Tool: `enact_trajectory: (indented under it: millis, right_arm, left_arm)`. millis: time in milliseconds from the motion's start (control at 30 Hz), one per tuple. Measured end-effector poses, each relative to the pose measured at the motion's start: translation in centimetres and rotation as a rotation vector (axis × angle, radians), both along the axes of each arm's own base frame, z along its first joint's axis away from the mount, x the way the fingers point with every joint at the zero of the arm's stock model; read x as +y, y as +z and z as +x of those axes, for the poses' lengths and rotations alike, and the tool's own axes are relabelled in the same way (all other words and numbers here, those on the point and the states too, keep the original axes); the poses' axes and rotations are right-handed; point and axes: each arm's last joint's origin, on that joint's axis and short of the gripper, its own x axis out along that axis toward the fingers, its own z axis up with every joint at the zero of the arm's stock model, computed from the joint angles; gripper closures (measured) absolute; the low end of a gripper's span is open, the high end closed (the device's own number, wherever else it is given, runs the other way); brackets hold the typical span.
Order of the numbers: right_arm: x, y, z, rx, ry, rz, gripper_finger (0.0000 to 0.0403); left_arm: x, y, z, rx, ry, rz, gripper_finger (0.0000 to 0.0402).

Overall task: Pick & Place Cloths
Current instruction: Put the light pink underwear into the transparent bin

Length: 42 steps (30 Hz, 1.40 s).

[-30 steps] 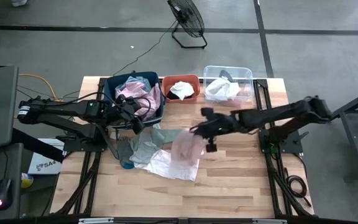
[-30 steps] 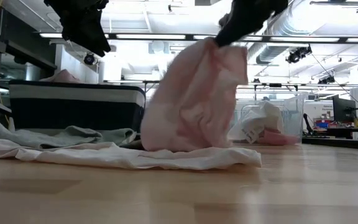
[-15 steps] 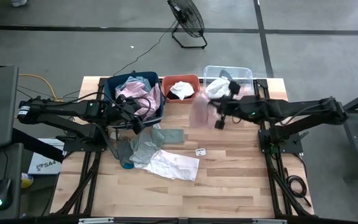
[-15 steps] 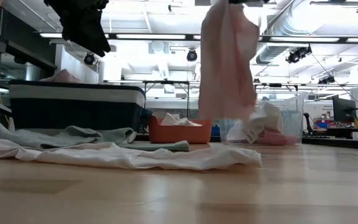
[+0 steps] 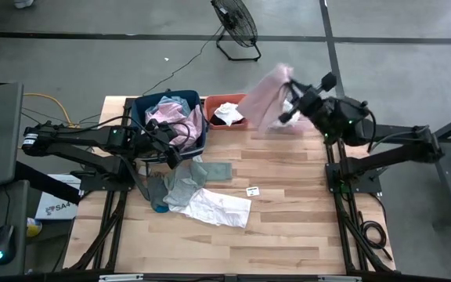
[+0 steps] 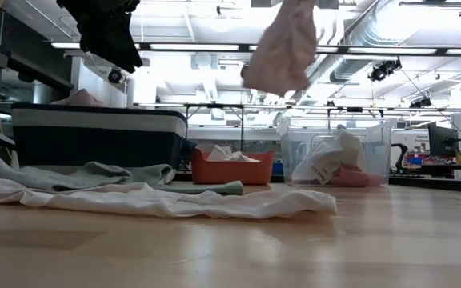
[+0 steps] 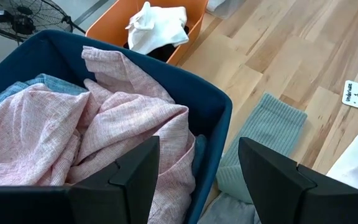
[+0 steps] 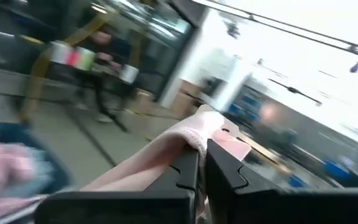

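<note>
Above the far right part of the table [image 5: 288, 204], the right gripper [image 5: 288, 98] holds a coral pink cloth [image 5: 268, 102] in the air, its two fingers pressed together on a fold of the fabric, as the right wrist view shows [image 8: 194, 140]. From the low camera the cloth [image 6: 282, 52] hangs high over the bins, clear of everything below it.

Along the far edge stand three bins in a row. On the left is a dark blue bin [image 5: 143, 110] filled with a large pale pink cloth [image 7: 73, 137] and a bit of blue-teal plaid cloth [image 7: 36, 84] beside it. Next to it is a small orange bin [image 6: 230, 170] holding a white cloth [image 7: 157, 31] over something dark. A clear bin [image 6: 374, 152] on the right holds more pale fabric.

Just near of the blue bin, the left gripper [image 5: 169, 153] hovers at the bin's near rim with its fingers [image 7: 135, 174] apart and nothing between them. On the wood near it lie a grey-green cloth [image 5: 186, 176] and, touching it on the near side, a flat white sheet of fabric [image 5: 218, 207]. A small white tag [image 5: 252, 190] lies alone on the table to the right of them.
</note>
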Motion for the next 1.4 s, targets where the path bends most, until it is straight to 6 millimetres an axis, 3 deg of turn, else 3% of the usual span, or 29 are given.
enact_trajectory:
  millis: [267, 433, 833, 1133, 1400]
  right_arm:
    - [-3.0, -0.3, -1.3, -0.046, -0.379, 0.092, 0.0398]
    - [-4.7, -1.3, -1.8, 0.005, -0.48, 0.128, 0.0398]
    - [-9.2, -5.0, -3.1, 0.056, -0.48, 0.378, 0.0398]
    - [-10.3, -9.0, -1.9, 0.15, -0.416, 0.672, 0.0398]
    - [-11.7, -11.6, -0.4, 0.21, -0.429, 0.784, 0.0398]
  left_arm:
    - [0.0, 0.0, 0.0, 0.0, 0.0, 0.0, 0.0188]
    - [0.0, 0.0, 0.0, 0.001, 0.0, 0.0, 0.0188]
    - [0.0, 0.0, 0.0, 0.001, 0.0, 0.0, 0.0188]
    - [0.0, 0.0, 0.0, 0.001, -0.001, 0.0, 0.0188]
    - [0.0, 0.0, 0.0, 0.001, -0.001, 0.0, 0.0188]
